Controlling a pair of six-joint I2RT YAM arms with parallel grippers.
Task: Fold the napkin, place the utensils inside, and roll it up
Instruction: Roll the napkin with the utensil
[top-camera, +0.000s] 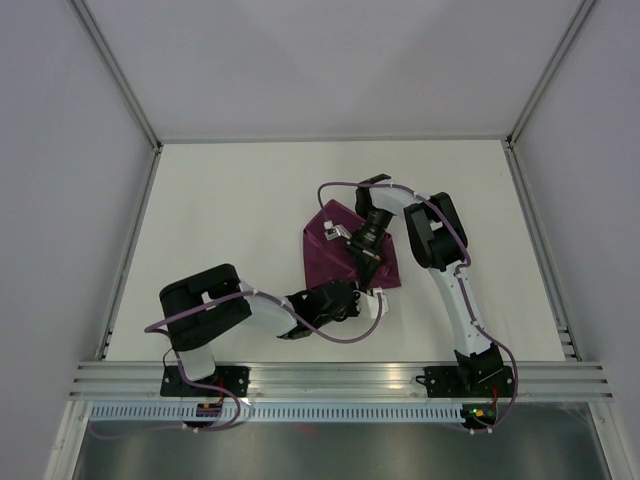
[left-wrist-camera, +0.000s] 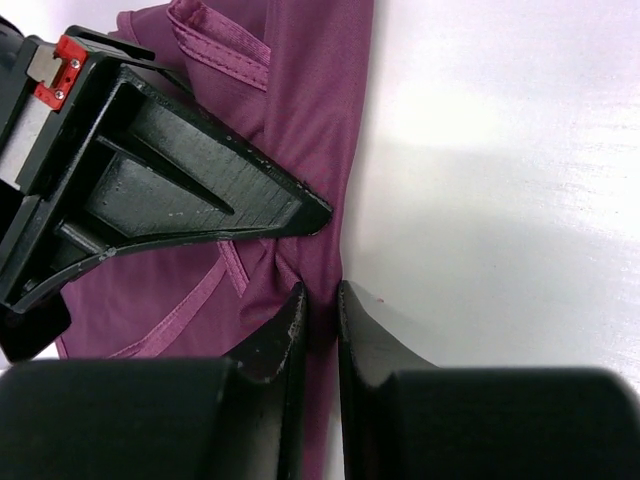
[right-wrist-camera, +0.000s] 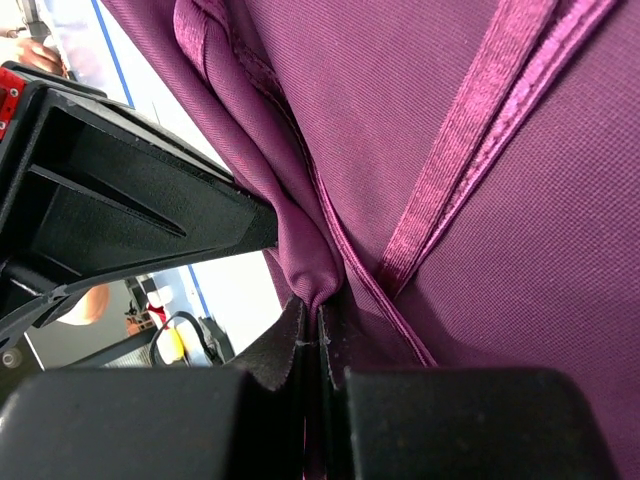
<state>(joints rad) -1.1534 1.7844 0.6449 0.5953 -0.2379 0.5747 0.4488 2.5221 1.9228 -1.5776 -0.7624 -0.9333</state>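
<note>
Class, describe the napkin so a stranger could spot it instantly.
Start at the white table. Just right of its centre, beside the right arm, is the napkin. It is the only magenta cloth, shiny and creased, unlike the thin purple cables.

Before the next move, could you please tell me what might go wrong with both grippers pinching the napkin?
The left gripper pinches only a thin fold at the edge of the napkin, so the cloth may slip out. The right gripper holds a bunched pleat, which could leave a crooked fold. The two grippers sit very close together and might collide.
</note>
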